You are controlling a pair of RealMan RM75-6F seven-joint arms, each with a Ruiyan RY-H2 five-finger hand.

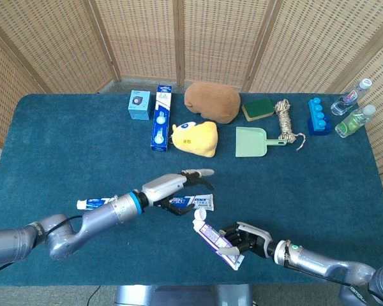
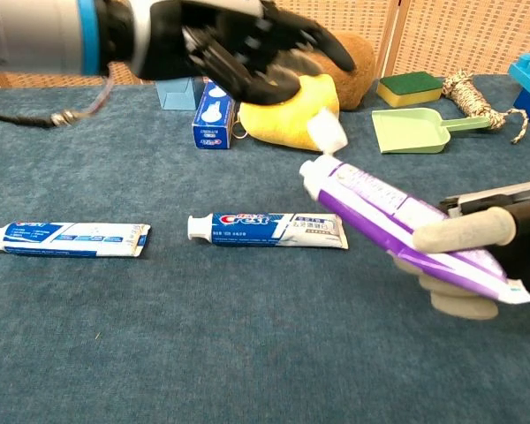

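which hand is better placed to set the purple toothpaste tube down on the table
Right: the right hand already holds the purple toothpaste tube low over the table; the left hand hovers apart above it.

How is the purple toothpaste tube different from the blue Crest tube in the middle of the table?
The purple tube is held in the air by the right hand and tilts upward; the Crest tube lies flat on the table, untouched. The purple tube's cap appears flipped open; the Crest tube's cap is on. Both are toothpaste tubes with white caps.
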